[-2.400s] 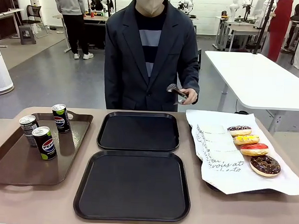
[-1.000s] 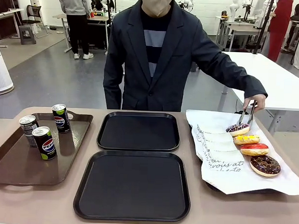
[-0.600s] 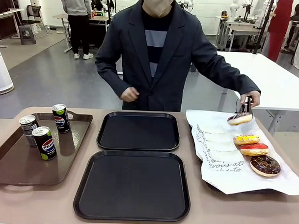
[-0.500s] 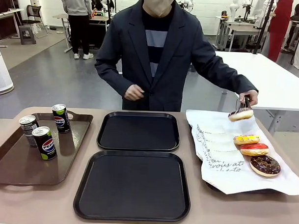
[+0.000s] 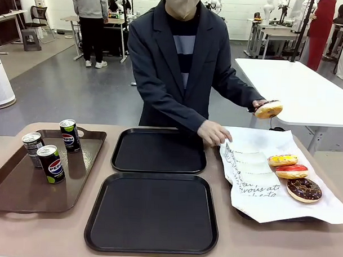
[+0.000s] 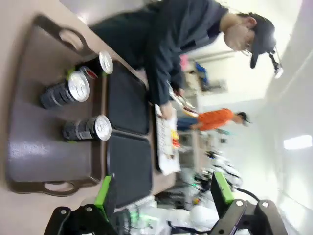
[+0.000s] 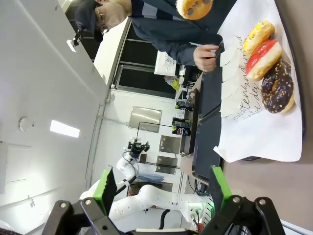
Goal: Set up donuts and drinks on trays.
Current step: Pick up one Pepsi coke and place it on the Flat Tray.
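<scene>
A: Left end effector (image 6: pixel 163 196): jaws spread wide, nothing between them. Ahead of it we log three drinks (image 6: pixel 78 88) standing on the brown tray (image 6: pixel 29 147). This wrist view gives us their silver tops.

B: The front view gives us the labels instead. Beyond the cans from that end effector, the two black trays (image 5: pixel 159 150) lie one behind the other on the worktop (image 5: pixel 44 231).

A: Right end effector (image 7: pixel 163 191): also spread wide, gripping nothing. Well ahead of it we see three donuts (image 7: pixel 266 63) in a row on the printed paper (image 7: pixel 239 122): yellow, red and sprinkled chocolate.

B: A fourth donut (image 5: pixel 268 109) is held in the air beyond that row. The front view shows its side; the right wrist view shows its underside. The person grips it with tongs.

A: The person's other hand (image 5: pixel 214 133) rests on the paper's far corner, beside the far black tray.
</scene>
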{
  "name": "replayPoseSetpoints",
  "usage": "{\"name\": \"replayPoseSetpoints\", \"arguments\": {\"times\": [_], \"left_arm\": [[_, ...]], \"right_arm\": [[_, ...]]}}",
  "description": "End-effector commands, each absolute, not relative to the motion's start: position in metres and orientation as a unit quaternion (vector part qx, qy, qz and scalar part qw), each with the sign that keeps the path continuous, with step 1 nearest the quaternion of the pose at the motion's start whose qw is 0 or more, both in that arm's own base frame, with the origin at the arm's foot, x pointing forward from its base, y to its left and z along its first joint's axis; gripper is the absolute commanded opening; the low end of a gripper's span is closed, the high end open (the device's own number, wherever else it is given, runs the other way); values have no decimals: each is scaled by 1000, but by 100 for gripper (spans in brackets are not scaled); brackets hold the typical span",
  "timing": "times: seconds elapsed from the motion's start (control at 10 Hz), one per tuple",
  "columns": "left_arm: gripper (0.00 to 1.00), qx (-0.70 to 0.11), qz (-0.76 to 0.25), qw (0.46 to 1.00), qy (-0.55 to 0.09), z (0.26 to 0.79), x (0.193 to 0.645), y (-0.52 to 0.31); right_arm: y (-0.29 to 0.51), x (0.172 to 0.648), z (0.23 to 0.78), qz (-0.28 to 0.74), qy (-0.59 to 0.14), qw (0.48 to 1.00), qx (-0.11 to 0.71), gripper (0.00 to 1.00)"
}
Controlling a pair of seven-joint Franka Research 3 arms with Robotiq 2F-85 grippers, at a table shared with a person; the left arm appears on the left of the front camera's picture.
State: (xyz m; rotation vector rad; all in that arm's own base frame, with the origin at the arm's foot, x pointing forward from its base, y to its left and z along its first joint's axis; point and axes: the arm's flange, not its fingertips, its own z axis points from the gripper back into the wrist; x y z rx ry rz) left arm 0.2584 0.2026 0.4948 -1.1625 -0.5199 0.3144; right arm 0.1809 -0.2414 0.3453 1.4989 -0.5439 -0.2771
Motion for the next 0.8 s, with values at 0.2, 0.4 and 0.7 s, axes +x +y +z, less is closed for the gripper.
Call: {"name": "replayPoseSetpoints", "arguments": {"times": [0.2, 0.4, 0.7], "left_arm": [[100, -184, 117, 959, -181, 628, 298, 153], [100, -58, 124, 979, -152, 648, 328, 122], [100, 51, 128, 981, -133, 624, 380, 56]], "right_arm": [[-240, 183, 343, -120, -258, 682, 674, 100], [-240, 183, 343, -120, -258, 682, 674, 100], [-240, 183, 343, -120, -258, 682, 674, 100]]}}
